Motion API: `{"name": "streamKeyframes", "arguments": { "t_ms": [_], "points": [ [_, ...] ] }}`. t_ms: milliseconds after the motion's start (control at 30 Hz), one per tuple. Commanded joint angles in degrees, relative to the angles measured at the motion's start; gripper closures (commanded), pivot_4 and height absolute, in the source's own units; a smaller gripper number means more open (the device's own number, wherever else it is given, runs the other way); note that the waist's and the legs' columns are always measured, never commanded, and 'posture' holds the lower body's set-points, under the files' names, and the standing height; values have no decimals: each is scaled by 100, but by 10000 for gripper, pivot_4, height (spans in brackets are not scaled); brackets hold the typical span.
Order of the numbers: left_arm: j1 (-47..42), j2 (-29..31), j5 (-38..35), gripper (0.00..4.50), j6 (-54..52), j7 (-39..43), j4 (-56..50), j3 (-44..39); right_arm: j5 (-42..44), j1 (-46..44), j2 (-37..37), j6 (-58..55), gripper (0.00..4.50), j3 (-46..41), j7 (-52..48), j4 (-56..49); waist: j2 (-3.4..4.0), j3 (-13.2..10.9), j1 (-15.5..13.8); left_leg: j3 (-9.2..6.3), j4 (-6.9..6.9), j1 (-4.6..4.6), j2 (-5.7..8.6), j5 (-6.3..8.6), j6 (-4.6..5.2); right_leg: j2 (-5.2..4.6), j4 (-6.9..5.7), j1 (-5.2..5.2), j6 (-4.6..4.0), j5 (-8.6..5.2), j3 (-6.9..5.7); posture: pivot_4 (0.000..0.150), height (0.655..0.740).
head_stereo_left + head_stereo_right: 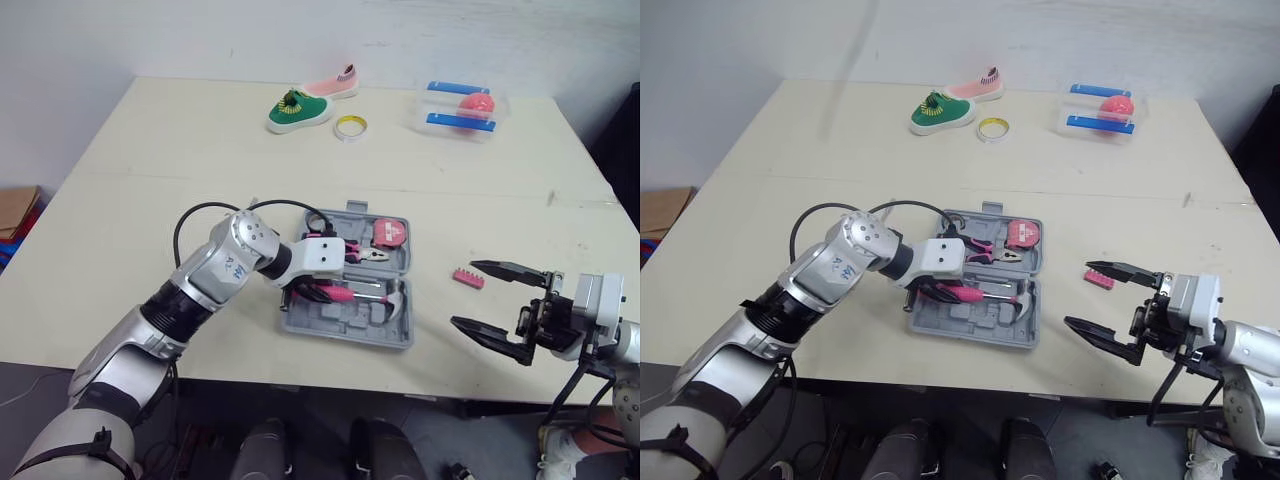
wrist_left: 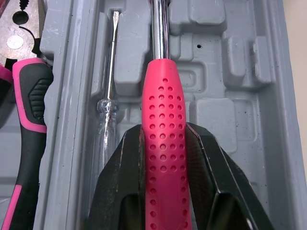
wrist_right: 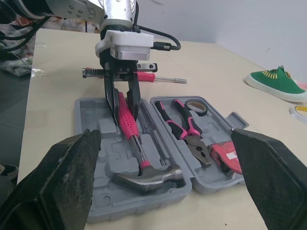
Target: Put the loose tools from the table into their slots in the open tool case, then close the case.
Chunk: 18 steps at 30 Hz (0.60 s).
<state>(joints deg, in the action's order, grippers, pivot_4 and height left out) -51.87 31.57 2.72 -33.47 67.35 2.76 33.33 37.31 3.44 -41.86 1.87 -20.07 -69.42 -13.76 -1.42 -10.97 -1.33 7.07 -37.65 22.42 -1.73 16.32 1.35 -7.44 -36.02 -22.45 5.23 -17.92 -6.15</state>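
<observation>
Hammer (image 2: 163, 143) pinched at its pink grip between left fingers (image 2: 120, 182), low in the near half of the tool case (image 1: 330, 325). Grip's end hidden between the pads. Screwdriver (image 3: 153, 77) partly hidden behind that wrist. Left forearm angled across, pointing down. Right fingers (image 1: 505, 269) spread wide above the bench (image 1: 150, 200), beside the case.

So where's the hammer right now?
In the right wrist view, the hammer sits in the open tool case, left pincer shut on its pink handle, pliers alongside.
</observation>
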Motion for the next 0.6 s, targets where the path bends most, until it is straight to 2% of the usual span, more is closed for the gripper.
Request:
{"name": "streamKeyframes", "arguments": {
  "t_ms": [33, 167, 200, 267, 333, 400, 567, 600],
  "points": [
    [-126, -65, 219, 39880, 148, -78, 176, 9, 135, 67, 33, -110, 0, -71, 138, -367, 0, 0, -2, 0, -1, 0, 0, 0, 1, -1, 0, 0, 0, 0, 1, 1500, 7400],
    [-151, -62, 214, 39880, 224, -48, 137, -154, 147, 97, 28, -203, 0, -76, 209, -506, 0, 0, 1, -1, -10, 0, 0, 3, 6, -3, -2, 4, 1, 1, 1, 1500, 7400],
    [-154, -53, 197, 29255, 224, -52, 87, -216, 149, 103, 26, -223, 0, -77, 222, -537, 0, 0, 1, -1, -10, 1, 0, 4, 7, -6, -2, 4, 2, 1, 2, 1500, 7400],
    [-149, -14, 57, 22233, 229, 65, -127, -357, 154, 106, 22, -251, 0, -79, 242, -572, 0, 0, 4, -2, -10, 2, -2, 5, 7, -7, -2, 3, 2, 1, 3, 1500, 7400],
    [-140, 35, -64, 13033, 219, 153, -308, -511, 157, 99, 18, -257, 0, -88, 240, -564, 0, 0, 3, -2, -10, 4, -3, 5, 6, -7, -2, 1, 2, 1, 3, 1500, 7400],
    [-99, 108, -186, 13033, 278, 239, -463, -663, 156, 91, 14, -246, 0, -100, 219, -533, 0, 0, 0, -5, -11, 8, -3, 5, 6, -6, 0, 1, 2, 1, 3, 1500, 7400],
    [428, -446, -935, 13033, 980, -202, -505, -1543, 149, 77, 14, -226, 0, -109, 159, -450, 3, 1, 0, -8, -29, 12, -2, 9, 13, -11, -4, 5, 5, 3, 3, 1500, 7400],
    [566, -553, -1028, 18440, 1005, -341, -516, -1683, 142, 74, 17, -218, 0, -112, 149, -432, 3, 2, -1, -11, -31, 14, -2, 9, 13, -11, -1, 7, 7, 4, 4, 1500, 7400]
  ]
}}
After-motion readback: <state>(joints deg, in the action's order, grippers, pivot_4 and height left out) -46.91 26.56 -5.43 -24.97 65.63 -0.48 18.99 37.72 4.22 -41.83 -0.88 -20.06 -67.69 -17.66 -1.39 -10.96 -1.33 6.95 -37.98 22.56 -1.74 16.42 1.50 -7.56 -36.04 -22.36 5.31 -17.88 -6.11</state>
